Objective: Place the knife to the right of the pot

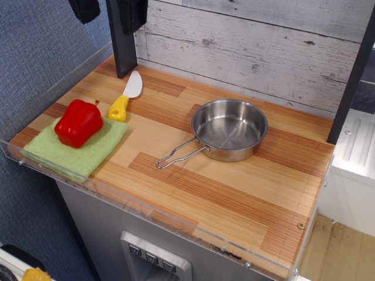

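Note:
The knife (125, 96), with a yellow handle and a short white blade, lies flat on the wooden counter at the back left, blade pointing toward the wall. The pot (229, 129), a shallow shiny steel pan, sits right of centre, its wire loop handle (176, 156) pointing front-left. The knife is left of the pot and well apart from it. My gripper (108, 10) hangs at the top left edge of the view, above and behind the knife. Only its two black fingertips (84, 9) show; they stand apart and hold nothing.
A red bell pepper (78, 122) sits on a green cloth (82, 149) at the front left, just in front of the knife. A dark post (122, 47) stands behind the knife. A clear plastic rim (146, 202) edges the counter. Bare wood (293, 158) lies right of the pot.

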Robot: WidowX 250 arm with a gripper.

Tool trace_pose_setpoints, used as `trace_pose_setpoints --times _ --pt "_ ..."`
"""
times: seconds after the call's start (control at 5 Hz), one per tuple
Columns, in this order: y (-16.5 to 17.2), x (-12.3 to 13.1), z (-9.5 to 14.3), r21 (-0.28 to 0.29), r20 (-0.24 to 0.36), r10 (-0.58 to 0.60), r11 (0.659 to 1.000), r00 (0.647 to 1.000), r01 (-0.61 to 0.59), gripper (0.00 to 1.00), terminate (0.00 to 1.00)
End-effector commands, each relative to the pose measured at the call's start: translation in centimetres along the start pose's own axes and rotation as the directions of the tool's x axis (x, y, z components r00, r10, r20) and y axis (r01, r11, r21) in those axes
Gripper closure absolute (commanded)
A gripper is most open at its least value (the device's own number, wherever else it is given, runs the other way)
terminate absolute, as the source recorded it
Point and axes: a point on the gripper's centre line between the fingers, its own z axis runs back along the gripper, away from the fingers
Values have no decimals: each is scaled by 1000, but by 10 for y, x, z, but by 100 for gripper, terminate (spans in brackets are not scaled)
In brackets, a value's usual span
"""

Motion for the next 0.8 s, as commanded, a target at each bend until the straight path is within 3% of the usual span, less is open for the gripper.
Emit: trace_pose_setpoints --times 0.0,0.6 --pt "0 0 0 0 0 0 1000 1000 0 0 0" --pt "22 28 -30 99 -31 153 984 988 -149 0 0"
